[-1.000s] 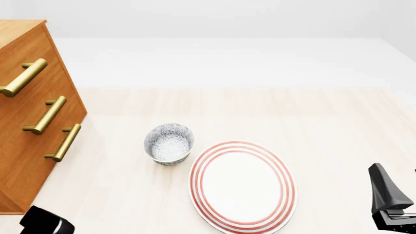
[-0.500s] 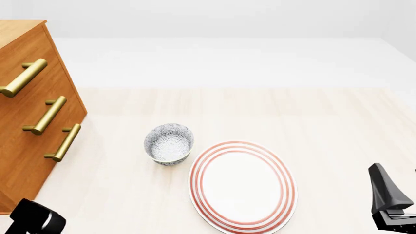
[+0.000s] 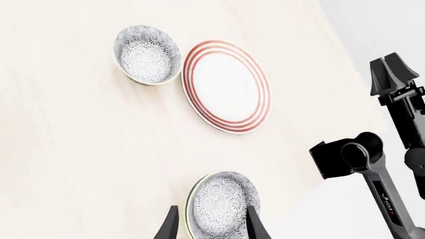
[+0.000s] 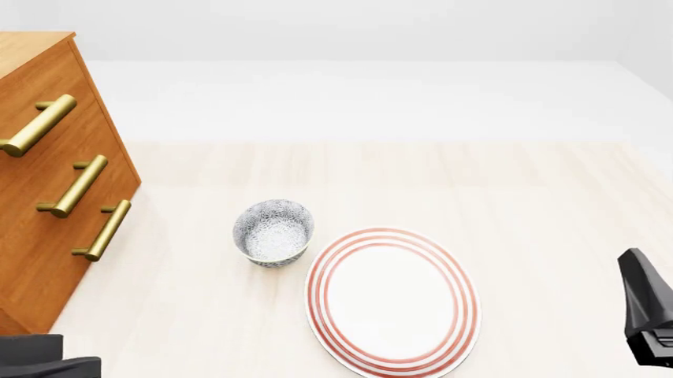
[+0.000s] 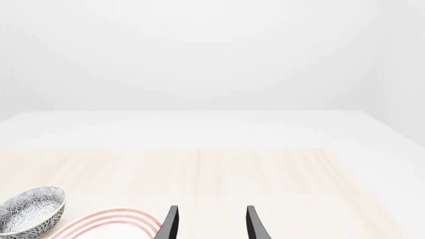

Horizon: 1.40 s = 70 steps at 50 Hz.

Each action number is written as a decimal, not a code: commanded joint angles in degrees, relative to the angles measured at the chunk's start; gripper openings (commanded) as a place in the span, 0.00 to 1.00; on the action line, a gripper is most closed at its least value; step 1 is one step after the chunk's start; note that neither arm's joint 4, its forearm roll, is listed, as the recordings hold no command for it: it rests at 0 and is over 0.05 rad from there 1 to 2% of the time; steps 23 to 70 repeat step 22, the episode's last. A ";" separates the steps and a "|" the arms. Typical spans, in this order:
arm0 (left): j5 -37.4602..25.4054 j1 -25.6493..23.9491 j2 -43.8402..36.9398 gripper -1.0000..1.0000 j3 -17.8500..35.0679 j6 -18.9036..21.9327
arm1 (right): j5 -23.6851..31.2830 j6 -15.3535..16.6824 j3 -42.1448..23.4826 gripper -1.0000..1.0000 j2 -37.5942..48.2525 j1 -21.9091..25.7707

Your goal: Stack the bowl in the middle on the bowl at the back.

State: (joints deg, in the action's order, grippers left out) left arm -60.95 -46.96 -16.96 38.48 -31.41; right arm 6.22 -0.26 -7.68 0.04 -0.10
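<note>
Your left end effector hangs over the near part of the table, and in its wrist view a speckled bowl sits between its two fingertips. The fingers stand on either side of the bowl; you cannot tell from this view whether they press on it or how high they are above it. This bowl lies outside the front view.

The other speckled bowl stands upright on the table, farther from you, just beside the red-ringed plate and to its left. In the front view their rims look very close; you cannot tell if they touch. The wooden drawer cabinet with brass handles stands at the far left.

Your right end effector is spread, with nothing between its fingers, at the right edge of the table to the right of the plate.
</note>
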 commanded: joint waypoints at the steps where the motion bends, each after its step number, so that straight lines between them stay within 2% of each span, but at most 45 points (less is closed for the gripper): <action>1: -8.93 7.95 8.69 1.00 6.39 1.86 | 8.95 0.77 -9.88 1.00 -0.03 0.86; 22: -8.94 19.09 16.08 1.00 3.07 1.62 | 19.62 2.81 -19.13 1.00 -0.03 -4.28; 70: -8.94 19.09 16.08 1.00 3.07 1.62 | 19.62 2.81 -19.13 1.00 -0.03 -4.28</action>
